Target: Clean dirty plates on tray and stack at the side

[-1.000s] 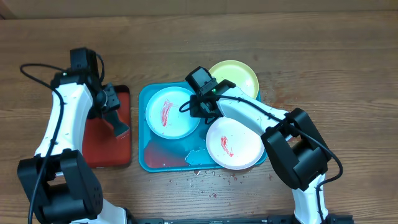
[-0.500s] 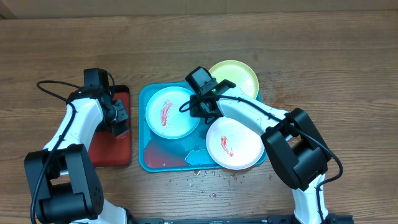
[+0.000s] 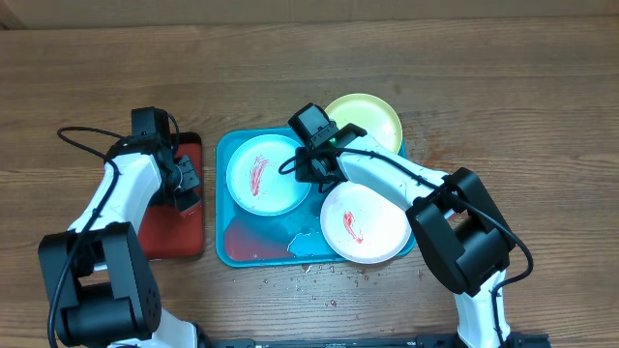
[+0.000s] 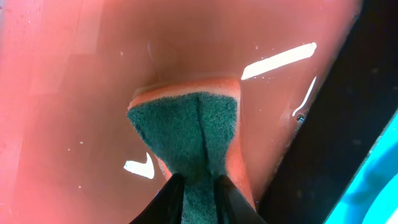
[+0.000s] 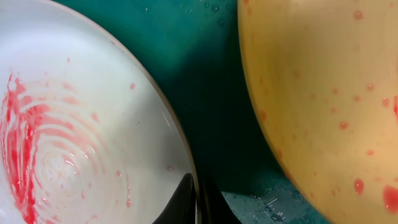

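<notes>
Three plates lie on the teal tray [image 3: 253, 244]: a light blue one [image 3: 266, 174] at the left with a red smear, a yellow-green one [image 3: 372, 116] at the back right, a pale one [image 3: 366, 223] at the front right with a red smear. My right gripper [image 3: 311, 172] is shut on the right rim of the light blue plate [image 5: 74, 149], its fingertips [image 5: 198, 196] pinching the rim beside the yellow-green plate. My left gripper [image 3: 186, 193] is closing on a green and orange sponge [image 4: 189, 134] over the dark red tray [image 3: 164, 227].
The dark red tray [image 4: 74, 81] holds wet liquid that reflects light. A puddle of water shines in the teal tray's front part. Crumbs and red specks [image 3: 334, 275] dot the wooden table in front of the teal tray.
One second ago my left arm stood further out; it has swung in and lowered the sponge onto the dark red tray. In the last half second my left gripper was closing. The right arm is still.
</notes>
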Controlling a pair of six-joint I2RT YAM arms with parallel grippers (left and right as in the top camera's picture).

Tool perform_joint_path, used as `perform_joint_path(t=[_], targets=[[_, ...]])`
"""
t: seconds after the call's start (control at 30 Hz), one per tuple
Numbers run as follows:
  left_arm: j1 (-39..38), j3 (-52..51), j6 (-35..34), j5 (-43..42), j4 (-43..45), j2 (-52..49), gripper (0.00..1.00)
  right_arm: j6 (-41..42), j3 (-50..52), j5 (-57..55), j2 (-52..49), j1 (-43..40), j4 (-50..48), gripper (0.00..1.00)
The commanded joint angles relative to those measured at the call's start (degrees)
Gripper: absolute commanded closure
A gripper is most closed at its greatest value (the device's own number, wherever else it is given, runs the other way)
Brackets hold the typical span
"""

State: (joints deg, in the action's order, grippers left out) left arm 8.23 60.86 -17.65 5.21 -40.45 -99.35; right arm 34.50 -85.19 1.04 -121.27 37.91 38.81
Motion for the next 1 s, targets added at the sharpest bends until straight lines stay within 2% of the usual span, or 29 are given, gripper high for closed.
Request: perform_joint_path(t=[0.0,0.2,0.27,0.3,0.5,0.63,0.8,0.9,0.97], targets=[[-0.42,-0.81,-0.44,0.74,0.24,-1.03,0.80,0.24,-0.31,-1.46,-1.75,0.24,0.44,0.96],[-0.42,-0.87,-0.61,0.74,0.26,-3.02,0.82,0.24,-0.33,-1.46,-1.75,0.24,0.42,0.96],[-0.42,-0.87,-0.61,0.76,0.98,-5.05,0.89,0.24,-0.33,-1.46,-1.75,0.24,0.42,0.96],[-0.42,-0.87,-0.59,0.76,1.36,-5.66,0.96,0.24,-0.33,-1.46,-1.75,0.24,0.42,0.96],[-0.42,-0.37,-0.57,0.48,1.11,-6.91,0.96,0.26,-0.33,-1.42,-1.75,0.24,0.46,0.96],[-0.42,4.44,0.09,-0.15,-3.98,-4.39,0.96,0.26,-0.33,-1.05,-1.75,0.24,0.46,0.96],[-0.72,16.70,7.56,-7.96,-12.44,1.11,0.96,0.26,-0.33,4.13,-1.75,-0.59,0.48,0.96],[-2.25,20.26,13.57,-14.27,-13.40,2.80,0.96,0.24,-0.33,6.95,-1.75,-1.44,0.74,0.96],[-4.13,20.55,16.48,-15.39,-12.63,2.99,0.96,0.20,-0.33,8.33,-1.75,-1.99,1.38,0.96]])
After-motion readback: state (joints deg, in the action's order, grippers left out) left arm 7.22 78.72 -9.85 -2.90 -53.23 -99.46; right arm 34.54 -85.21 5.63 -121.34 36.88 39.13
